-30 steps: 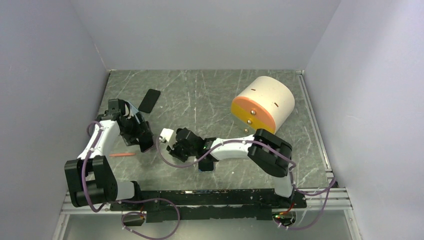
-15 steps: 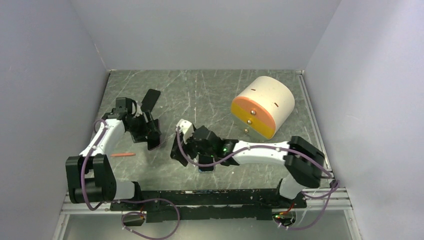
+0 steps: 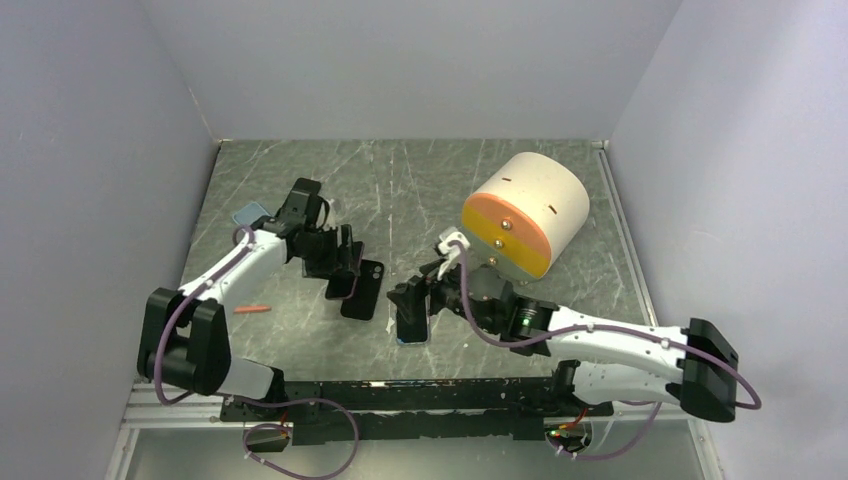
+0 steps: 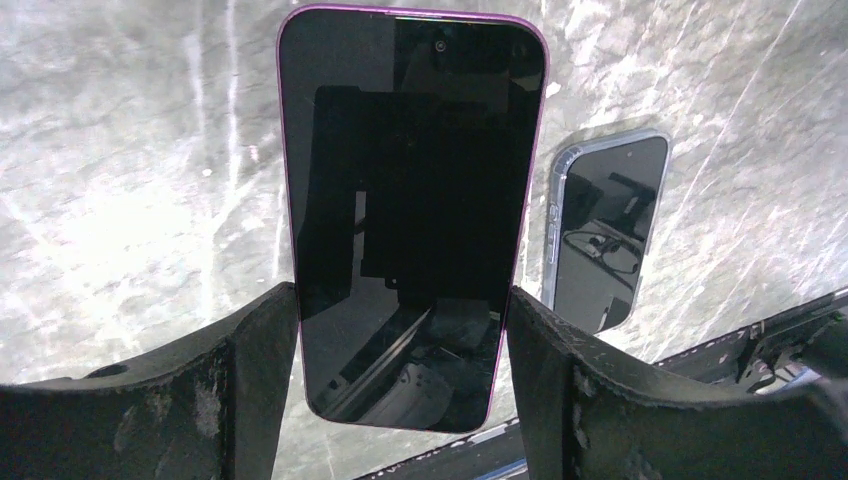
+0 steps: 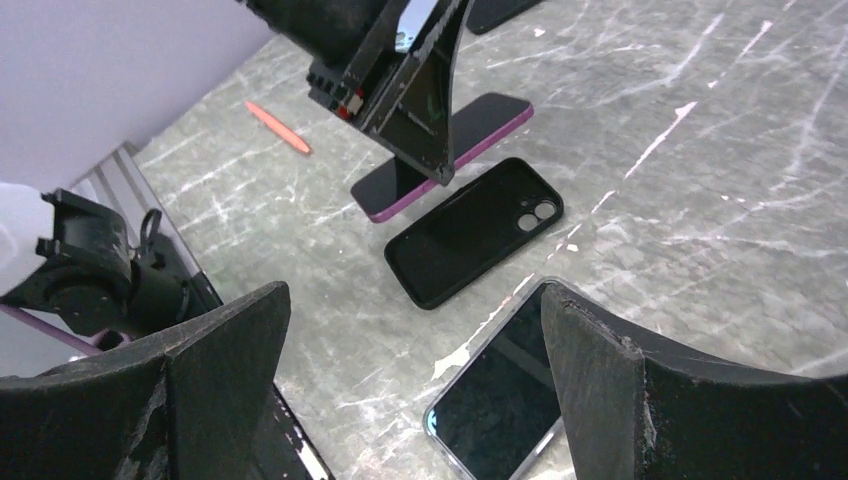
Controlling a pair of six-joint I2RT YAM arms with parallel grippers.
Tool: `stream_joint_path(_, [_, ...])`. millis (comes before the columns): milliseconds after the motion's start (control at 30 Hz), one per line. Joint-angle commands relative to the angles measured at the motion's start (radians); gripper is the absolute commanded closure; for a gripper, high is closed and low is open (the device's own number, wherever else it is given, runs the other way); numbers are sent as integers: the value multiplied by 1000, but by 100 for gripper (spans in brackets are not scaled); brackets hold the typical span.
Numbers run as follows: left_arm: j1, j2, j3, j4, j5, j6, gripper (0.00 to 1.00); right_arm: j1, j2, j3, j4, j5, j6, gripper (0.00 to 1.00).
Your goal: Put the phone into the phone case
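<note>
Carrying is the step in hand: left jaws clamp the purple phone (image 4: 410, 150), tilted at centre-left of the top view beside the black phone case (image 5: 470, 232) on the table (image 3: 420, 180); right jaws stand apart, empty. Next, the phone needs squaring over the case.

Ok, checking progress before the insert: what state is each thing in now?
Purple phone: held by its long edges, screen dark, uncased.
Left gripper: shut on the purple phone.
Black case: flat on the table, looks empty.
Second phone: flat on the table, screen dark, ungripped.
Right gripper: open, holding nothing.
Orange pen: lying flat.
</note>
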Motion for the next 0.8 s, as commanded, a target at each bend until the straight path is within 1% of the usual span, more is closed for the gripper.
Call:
stream_joint_path(0, [-69, 51, 47, 54, -16, 11, 63, 0, -99, -54, 26, 84, 81, 1])
stream_joint_path(67, [-96, 76, 54, 66, -18, 10, 63, 0, -122, -59, 6, 96, 94, 1])
stream_joint_path(200, [-150, 108, 65, 66, -75, -2, 63, 0, -150, -50, -23, 103, 101, 1])
stream_joint_path(367, [-192, 131, 51, 101, -70, -29, 63, 0, -156, -43, -46, 127, 89, 1])
stream_joint_path(467, [-204, 151, 51, 109, -79, -49, 62, 0, -154, -43, -47, 125, 93, 1])
stream_joint_path(567, [-210, 166, 52, 93, -120, -81, 62, 0, -154, -49, -40, 120, 102, 1])
stream_joint_path(767, [-217, 141, 21, 98, -172, -100, 59, 0, -140, -53, -50, 135, 120, 1])
